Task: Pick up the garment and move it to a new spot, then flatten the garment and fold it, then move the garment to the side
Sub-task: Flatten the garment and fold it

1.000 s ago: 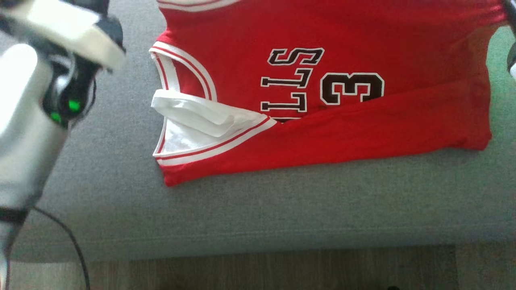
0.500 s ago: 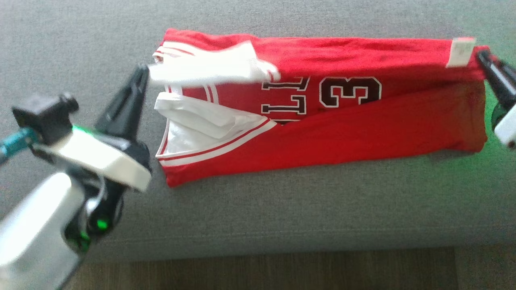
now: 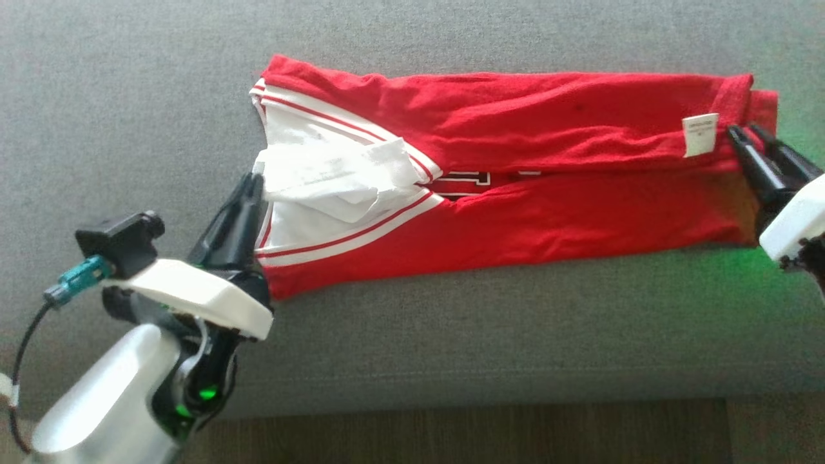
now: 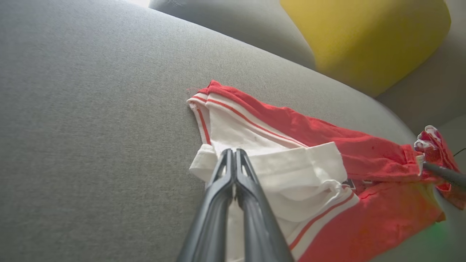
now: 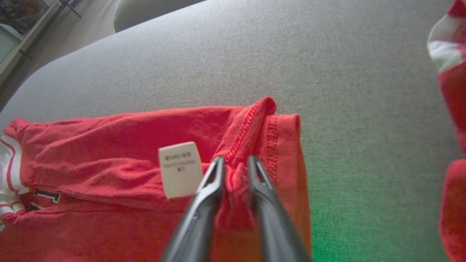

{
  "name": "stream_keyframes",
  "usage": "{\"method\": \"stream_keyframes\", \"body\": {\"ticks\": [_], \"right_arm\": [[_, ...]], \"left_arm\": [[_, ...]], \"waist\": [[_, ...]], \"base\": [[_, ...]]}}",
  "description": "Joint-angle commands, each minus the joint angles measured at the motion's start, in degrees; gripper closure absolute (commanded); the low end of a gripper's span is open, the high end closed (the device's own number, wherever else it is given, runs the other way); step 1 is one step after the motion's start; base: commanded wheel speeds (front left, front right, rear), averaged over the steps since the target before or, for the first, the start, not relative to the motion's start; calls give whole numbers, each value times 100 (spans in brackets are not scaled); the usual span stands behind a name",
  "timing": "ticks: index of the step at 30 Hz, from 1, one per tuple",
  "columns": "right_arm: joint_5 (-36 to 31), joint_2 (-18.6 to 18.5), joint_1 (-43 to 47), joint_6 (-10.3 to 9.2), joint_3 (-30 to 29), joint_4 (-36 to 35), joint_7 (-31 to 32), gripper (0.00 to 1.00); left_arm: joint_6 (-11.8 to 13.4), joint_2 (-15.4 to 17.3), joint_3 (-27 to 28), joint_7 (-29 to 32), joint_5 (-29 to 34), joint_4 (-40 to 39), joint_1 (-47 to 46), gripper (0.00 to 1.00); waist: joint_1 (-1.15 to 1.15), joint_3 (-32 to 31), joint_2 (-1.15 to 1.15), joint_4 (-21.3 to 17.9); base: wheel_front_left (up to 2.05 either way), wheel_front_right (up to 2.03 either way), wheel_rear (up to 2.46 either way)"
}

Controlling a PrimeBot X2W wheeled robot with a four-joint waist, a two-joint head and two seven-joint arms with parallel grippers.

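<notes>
One red garment point(image 3: 548, 212) lies folded on one grey sofa point(image 3: 451, 335); two pincers: left pincer point(image 3: 254, 182) pinches its white trim, right pincer point(image 3: 741, 129) slightly parted around the hem

Matt cloth, smooth plastic

The garment point(image 3: 548, 212) is matt red knit cloth, creased, with smooth white trim and a stitched hem. The sofa point(image 3: 451, 335) is coarse grey weave. The left claw point(image 3: 253, 182) and right claw point(image 3: 741, 132) have dark, smooth plastic-looking fingers point(image 4: 214, 211) and glossy white shells point(image 3: 193, 296).
</notes>
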Motion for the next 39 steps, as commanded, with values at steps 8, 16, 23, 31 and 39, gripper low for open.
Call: {"method": "stream_keyframes", "body": {"ticks": [8, 16, 23, 31, 39], "right_arm": [[-249, 231, 335, -2, -23, -259, -777, 0], [-436, 808, 629, -2, -74, -49, -1327, 0], [-694, 1018, 296, -2, -275, 435, -1306, 0], [-938, 1004, -187, -2, -426, 992, -1019, 0], [-1362, 928, -405, -2, -629, 1593, -482, 0]], "left_arm": [[485, -603, 1075, -110, 766, -283, 376, 0], [683, -1107, 1625, -112, 2194, -665, 1107, 0], [683, -1274, 1578, -112, 3117, -702, 1239, 0], [463, -1562, 1443, -112, 3333, -592, 1254, 0], [197, -1817, 1531, -112, 3416, -416, 1214, 0]], "waist": [[0, -328, 0, -196], [0, -545, 0, -515], [0, -584, 0, -627], [0, -523, 0, -453], [0, -435, 0, -231]], "base": [[0, 0, 0], [0, 0, 0], [0, 0, 0], [0, 0, 0], [0, 0, 0]]}}
